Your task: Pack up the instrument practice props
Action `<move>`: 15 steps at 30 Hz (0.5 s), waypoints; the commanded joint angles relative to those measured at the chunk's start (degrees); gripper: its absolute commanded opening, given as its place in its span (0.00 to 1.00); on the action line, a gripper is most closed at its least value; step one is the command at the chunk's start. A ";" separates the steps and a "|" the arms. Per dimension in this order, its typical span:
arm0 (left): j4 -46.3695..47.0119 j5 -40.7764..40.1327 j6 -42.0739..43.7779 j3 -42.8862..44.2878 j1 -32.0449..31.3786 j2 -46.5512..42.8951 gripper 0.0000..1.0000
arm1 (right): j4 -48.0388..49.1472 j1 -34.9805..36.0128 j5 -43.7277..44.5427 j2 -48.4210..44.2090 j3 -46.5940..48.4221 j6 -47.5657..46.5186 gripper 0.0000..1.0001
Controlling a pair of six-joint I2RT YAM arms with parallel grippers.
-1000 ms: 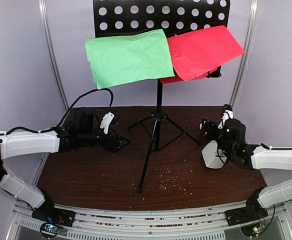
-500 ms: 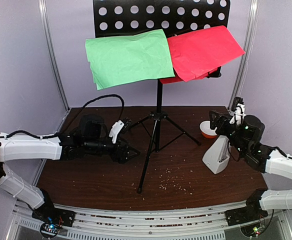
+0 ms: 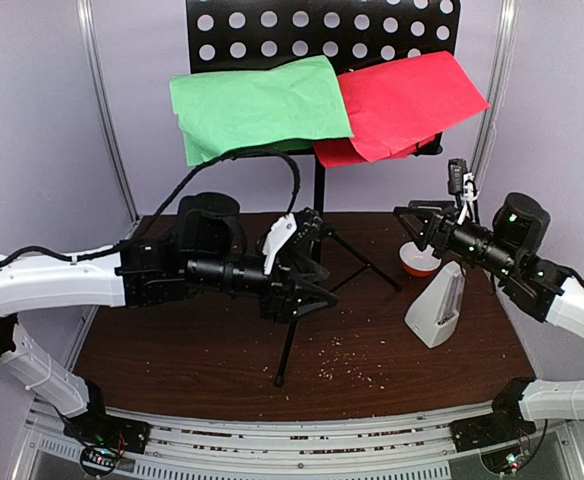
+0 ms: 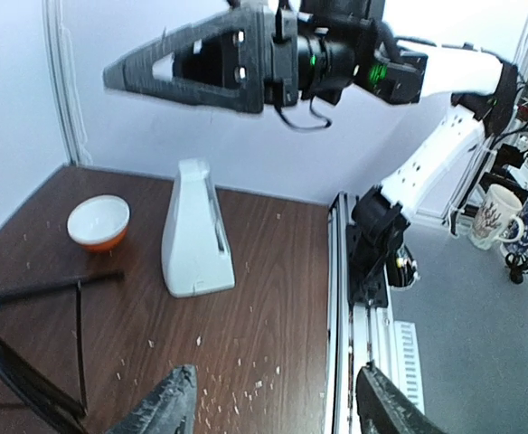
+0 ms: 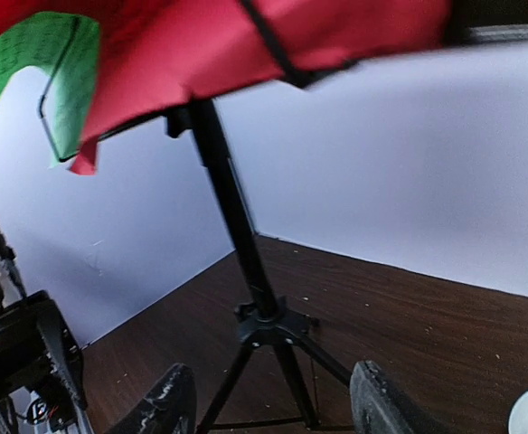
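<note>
The black perforated music stand (image 3: 319, 190) rises on tripod legs mid-table, its hub (image 5: 268, 325) low in the right wrist view. On its desk lie a green sheet (image 3: 257, 105) and a red sheet (image 3: 407, 100). The white pyramid metronome (image 3: 437, 310) stands at the right, also in the left wrist view (image 4: 194, 231). My left gripper (image 3: 312, 268) hovers open in front of the stand's pole, facing right, with nothing between its fingers (image 4: 178, 402). My right gripper (image 3: 415, 228) is raised above and left of the metronome, open and empty, pointing at the pole (image 5: 232, 217).
A small orange-and-white bowl (image 3: 417, 262) sits behind the metronome, under my right gripper. Crumbs (image 3: 347, 360) are scattered over the front of the brown table. The left arm's cable (image 3: 272, 155) arcs up under the green sheet. Metal frame posts (image 3: 102, 110) flank the walls.
Both arms have lifted and swung inward toward the stand. The right gripper came up off the metronome's side. Both jaws have narrowed somewhat. The green sheet's lower edge has shifted.
</note>
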 commanded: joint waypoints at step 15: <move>-9.71 -11.20 5.19 29.57 -0.29 6.97 0.58 | -2.24 0.02 -23.91 4.07 19.27 6.03 0.41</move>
